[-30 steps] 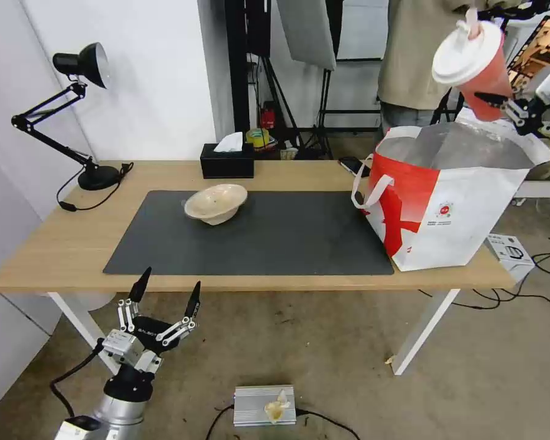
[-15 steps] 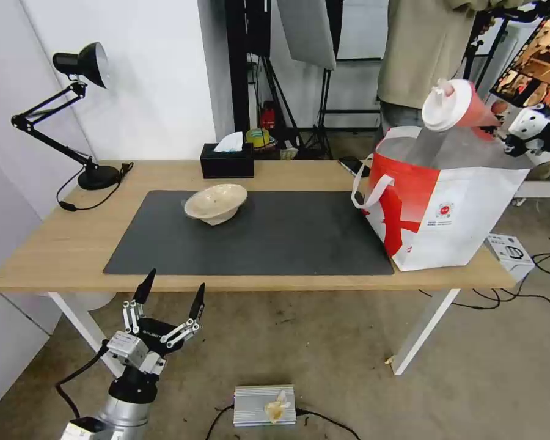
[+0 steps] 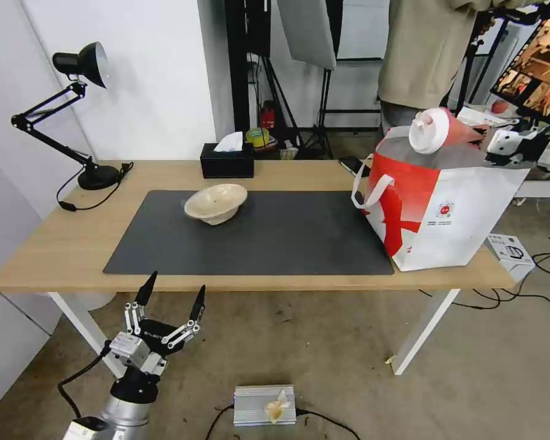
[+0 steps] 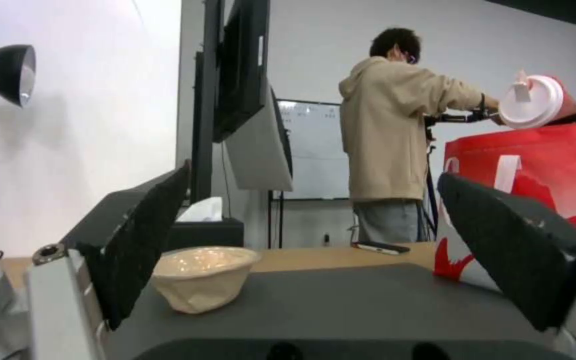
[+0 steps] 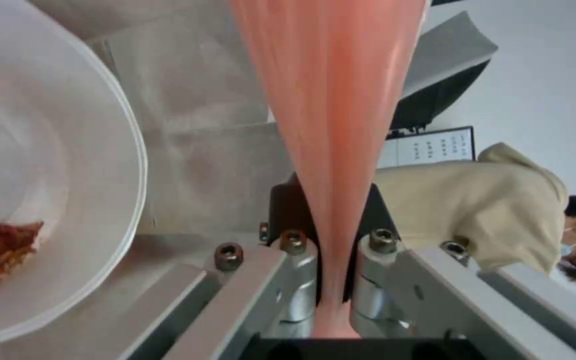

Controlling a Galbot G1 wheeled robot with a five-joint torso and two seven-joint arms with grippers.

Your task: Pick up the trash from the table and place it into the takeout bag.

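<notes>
1. Cup tilted sideways over bag mouth, clamped in right end effector.
2. Beige bowl on mat, desk centre-left.
3. White bowl with red scraps inside bag.
4. Left end effector spread wide, empty, in front of desk's front edge.

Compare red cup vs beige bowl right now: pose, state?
The red cup is tipped on its side over the takeout bag, clamped in the right gripper; the beige bowl sits free on the dark mat. The cup has a white lid; the bowl is open. Neither is in the bag yet.
</notes>
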